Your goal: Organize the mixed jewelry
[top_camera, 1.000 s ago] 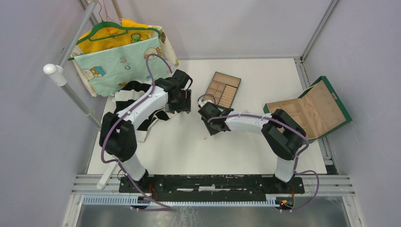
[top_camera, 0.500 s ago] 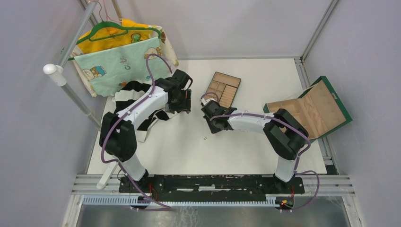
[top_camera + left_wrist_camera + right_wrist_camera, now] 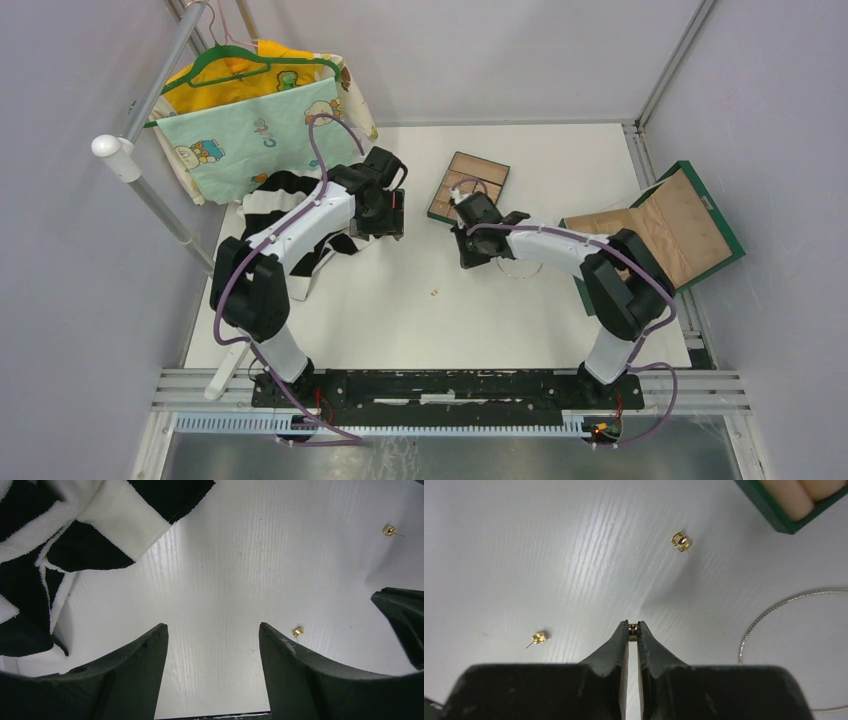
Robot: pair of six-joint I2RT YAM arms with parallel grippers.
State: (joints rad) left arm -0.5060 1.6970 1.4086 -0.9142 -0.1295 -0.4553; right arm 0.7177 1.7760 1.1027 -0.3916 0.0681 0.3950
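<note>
The right gripper (image 3: 633, 626), its matte black wedge fingers almost together, pinches a tiny ribbed gold piece (image 3: 633, 633). A pin-backed gold stud (image 3: 539, 638), a round gold bead (image 3: 681, 541) and the thin silvery wire hoop (image 3: 764, 616) lie around it on the white grained table (image 3: 524, 555), just near of the green-rimmed tray (image 3: 796, 522). The left gripper (image 3: 213, 645) stands wide apart, empty.

Open tabletop (image 3: 380, 300) at centre; striped cloth (image 3: 265, 190) blocks left, tray (image 3: 485, 170) far side.
</note>
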